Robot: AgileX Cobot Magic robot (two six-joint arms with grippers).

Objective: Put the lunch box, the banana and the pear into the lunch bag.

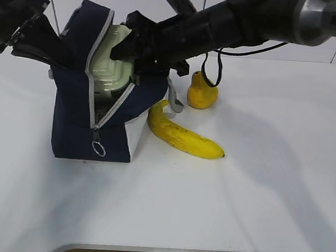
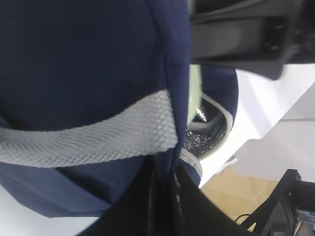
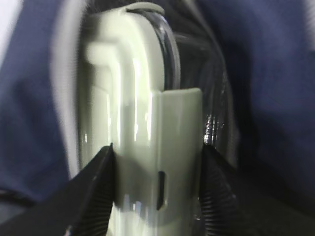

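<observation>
While its ribbed black pads clamp the smooth sage-lidded lunch box, the right gripper holds it in the navy fabric lunch bag's mouth. Left gripper pinches the bag's edge by woven grey webbing. Curved banana and pear lie on the table.
</observation>
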